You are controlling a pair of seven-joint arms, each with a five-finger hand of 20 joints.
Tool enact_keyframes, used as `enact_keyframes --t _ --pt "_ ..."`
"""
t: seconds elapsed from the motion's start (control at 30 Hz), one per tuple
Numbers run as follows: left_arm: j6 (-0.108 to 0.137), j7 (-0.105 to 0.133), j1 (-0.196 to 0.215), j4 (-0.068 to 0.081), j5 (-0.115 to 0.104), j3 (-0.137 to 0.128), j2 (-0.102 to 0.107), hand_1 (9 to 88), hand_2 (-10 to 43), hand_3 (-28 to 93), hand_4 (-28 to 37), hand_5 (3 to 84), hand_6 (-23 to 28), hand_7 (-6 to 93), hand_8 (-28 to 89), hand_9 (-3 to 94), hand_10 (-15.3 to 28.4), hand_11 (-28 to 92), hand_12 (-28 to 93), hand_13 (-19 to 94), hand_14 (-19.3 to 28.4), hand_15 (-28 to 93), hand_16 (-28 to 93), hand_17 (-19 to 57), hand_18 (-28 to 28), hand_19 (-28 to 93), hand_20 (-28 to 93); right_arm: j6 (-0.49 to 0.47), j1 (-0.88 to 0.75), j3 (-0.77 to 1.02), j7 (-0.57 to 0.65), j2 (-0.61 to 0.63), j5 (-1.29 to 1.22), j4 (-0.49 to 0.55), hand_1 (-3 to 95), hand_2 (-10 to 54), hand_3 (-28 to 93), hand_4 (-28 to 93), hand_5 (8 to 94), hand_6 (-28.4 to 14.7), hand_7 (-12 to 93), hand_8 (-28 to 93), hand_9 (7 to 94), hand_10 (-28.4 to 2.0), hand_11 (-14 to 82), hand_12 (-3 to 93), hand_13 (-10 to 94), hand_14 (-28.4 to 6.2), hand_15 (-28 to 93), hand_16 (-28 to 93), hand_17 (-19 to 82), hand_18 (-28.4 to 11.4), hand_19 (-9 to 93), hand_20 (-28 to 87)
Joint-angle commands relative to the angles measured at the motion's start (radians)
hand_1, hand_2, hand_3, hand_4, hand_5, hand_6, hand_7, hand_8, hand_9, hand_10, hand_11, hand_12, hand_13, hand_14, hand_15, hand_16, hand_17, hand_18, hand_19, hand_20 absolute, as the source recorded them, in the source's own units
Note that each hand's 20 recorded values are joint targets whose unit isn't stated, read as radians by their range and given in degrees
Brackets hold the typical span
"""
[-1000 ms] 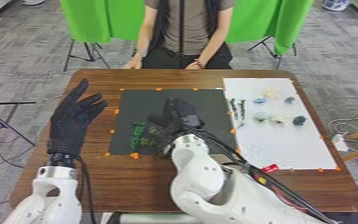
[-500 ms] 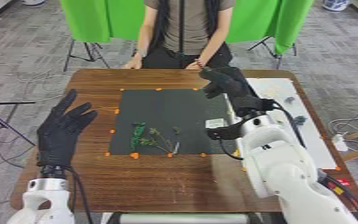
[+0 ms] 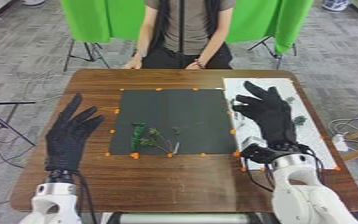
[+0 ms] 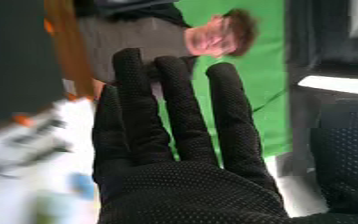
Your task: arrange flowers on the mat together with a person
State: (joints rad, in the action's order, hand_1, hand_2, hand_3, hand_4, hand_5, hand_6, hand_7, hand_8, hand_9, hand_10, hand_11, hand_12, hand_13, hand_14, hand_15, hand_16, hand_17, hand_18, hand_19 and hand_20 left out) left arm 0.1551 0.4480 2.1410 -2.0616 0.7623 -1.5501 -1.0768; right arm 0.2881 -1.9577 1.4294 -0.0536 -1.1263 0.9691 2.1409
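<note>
My right hand point(image 3: 266, 117) is over the white mat point(image 3: 302, 145) at the right, open and holding nothing; it covers part of the flowers there. In the right wrist view the right hand point(image 4: 184, 185) has its fingers straight. Green stems point(image 3: 138, 134) and a branching sprig point(image 3: 160, 141) lie on the dark mat's point(image 3: 180, 107) lower left part. A bluish flower point(image 3: 300, 120) lies on the white mat, right of the right hand. My left hand point(image 3: 67, 137) is open over the table's left side, left of the dark mat.
The brown table point(image 3: 193, 185) carries both mats, with orange tape marks point(image 3: 135, 156) along the dark mat's edges. At the far edge a person's hands point(image 3: 196, 65) rest by the table, apart from the flowers.
My right hand has gone from over the dark mat to the right, over the white mat, uncovering the green stems. The left hand has shifted slightly.
</note>
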Motion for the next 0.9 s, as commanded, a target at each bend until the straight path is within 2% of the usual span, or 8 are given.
enact_keyframes --t 0.03,0.27,0.37,0.43,0.6,0.8,0.87,0.9 --pt "-0.012 -0.062 0.026 0.005 0.053 -0.044 -0.060 17.0 10.7 72 -28.3 31.3 4.3 11.1 -9 37.7 17.2 21 11 30 24.3 46 -8 -3.8 25.3 63 -4 -0.016 -0.079 0.023 0.050 -0.042 -0.046 0.011 10.1 16.5 69 -28 45.7 -0.7 12 -12 49.5 -17.7 12.4 13.8 38 -21.3 39 11 3 -20.8 44 16" --pt "-0.004 -0.051 0.038 -0.004 0.045 -0.061 -0.056 17.3 10.7 72 -28.3 31.8 4.8 11.1 -9 37.7 17.7 21 11 30 24.3 47 -7 -3.1 25.6 66 -2 0.019 -0.114 0.050 0.062 -0.038 0.017 0.023 8.6 16.4 70 -28 44.5 -0.9 12 -12 49.9 -18.4 13.3 14.4 38 -21.3 41 13 3 -21.3 45 17" --pt "-0.005 -0.050 0.034 -0.004 0.035 -0.053 -0.047 17.4 10.7 72 -28.3 31.9 4.9 11.1 -9 37.7 17.8 22 11 30 24.4 47 -7 -3.1 25.6 66 -2 -0.025 -0.141 0.078 0.054 -0.050 -0.004 0.019 8.5 16.4 70 -28 44.9 -1.2 12 -12 51.3 -19.0 15.6 15.2 40 -21.0 45 13 3 -21.3 45 18" --pt "-0.010 -0.057 0.031 -0.003 0.039 -0.051 -0.052 17.5 10.7 72 -28.3 31.9 5.0 11.0 -9 37.6 17.9 22 11 30 24.3 47 -7 -3.3 25.4 65 -3 -0.004 -0.122 0.057 0.059 -0.037 -0.005 0.017 8.6 16.4 70 -28 45.0 -1.2 12 -12 51.0 -18.9 15.6 15.0 39 -21.2 45 13 3 -21.3 45 18" --pt "-0.016 -0.063 0.027 -0.002 0.034 -0.045 -0.051 17.8 10.7 72 -28.3 31.8 5.2 11.0 -9 37.4 18.0 22 11 30 24.3 47 -7 -3.9 25.1 64 -3 -0.080 -0.184 0.116 0.023 -0.058 -0.040 0.016 8.5 16.4 70 -28 45.1 -1.3 12 -12 50.4 -18.9 14.7 14.4 39 -21.2 44 12 3 -21.4 45 18" --pt "-0.008 -0.060 0.031 -0.008 0.031 -0.048 -0.051 17.9 10.7 72 -28.3 31.8 5.3 11.0 -9 37.3 18.0 23 11 30 24.3 47 -7 -4.0 25.1 63 -3 -0.078 -0.177 0.103 0.026 -0.051 -0.035 0.015 8.4 16.4 70 -28 45.3 -1.4 12 -12 50.2 -19.0 14.4 14.4 39 -21.3 44 11 3 -21.4 45 18" --pt "-0.017 -0.070 0.028 -0.007 0.037 -0.052 -0.060 18.1 10.7 72 -28.3 31.8 5.3 11.0 -9 37.2 18.1 23 11 30 24.3 47 -7 -4.0 25.1 63 -3 -0.055 -0.156 0.082 0.036 -0.041 -0.035 0.016 8.4 16.4 70 -28 45.4 -1.5 12 -12 50.2 -19.0 14.5 14.4 39 -21.3 44 11 3 -21.4 45 18" --pt "-0.008 -0.061 0.028 -0.008 0.028 -0.046 -0.048 18.1 10.7 72 -28.3 31.8 5.3 11.1 -9 37.2 18.1 23 11 30 24.3 47 -7 -4.0 25.0 63 -3 -0.047 -0.147 0.073 0.040 -0.038 -0.034 0.015 8.4 16.4 70 -28 45.5 -1.5 12 -12 50.2 -18.9 14.5 14.4 39 -21.3 44 11 3 -21.4 45 18"
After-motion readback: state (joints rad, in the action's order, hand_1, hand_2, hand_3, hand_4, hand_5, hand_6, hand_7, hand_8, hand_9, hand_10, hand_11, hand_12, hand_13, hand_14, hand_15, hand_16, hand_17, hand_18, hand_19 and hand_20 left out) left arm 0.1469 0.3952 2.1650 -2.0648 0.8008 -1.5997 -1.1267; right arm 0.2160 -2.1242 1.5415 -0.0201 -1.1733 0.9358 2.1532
